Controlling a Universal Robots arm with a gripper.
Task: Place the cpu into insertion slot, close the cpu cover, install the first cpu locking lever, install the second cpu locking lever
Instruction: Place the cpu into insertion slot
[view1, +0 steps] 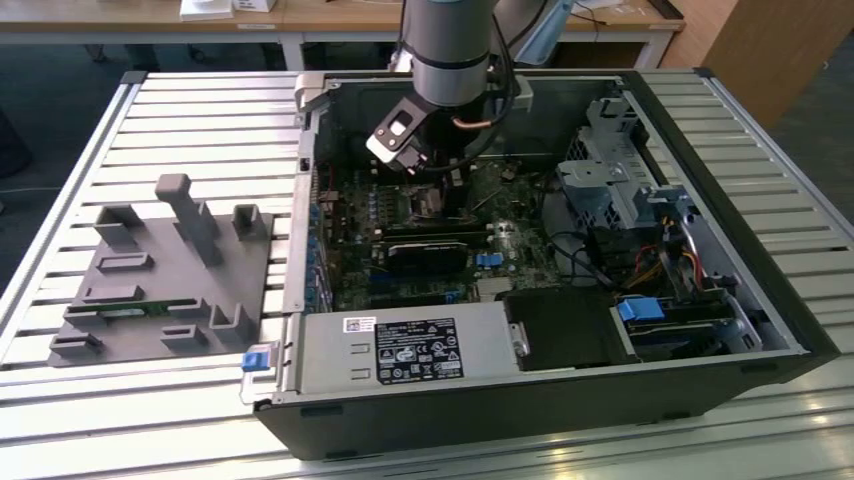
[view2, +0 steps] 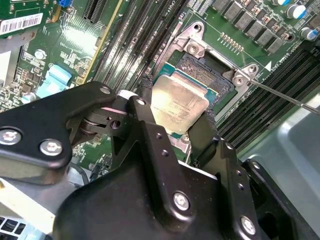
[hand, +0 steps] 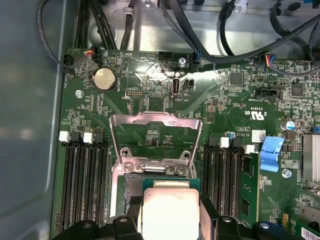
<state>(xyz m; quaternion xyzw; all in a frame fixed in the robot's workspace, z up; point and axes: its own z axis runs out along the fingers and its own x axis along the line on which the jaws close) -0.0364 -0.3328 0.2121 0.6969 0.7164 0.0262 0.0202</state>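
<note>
Silver slatted table (view1: 174, 110) holds the open case (view1: 441, 420), the claw (view2: 178, 102) gripping the cpu (view2: 174, 109) at the insertion slot (view2: 202, 70).

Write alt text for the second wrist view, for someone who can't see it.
The black pincer grips the silvery cpu by two opposite edges, holding it at the insertion slot on a green motherboard. A thin metal locking lever sticks out beside the slot.
</note>
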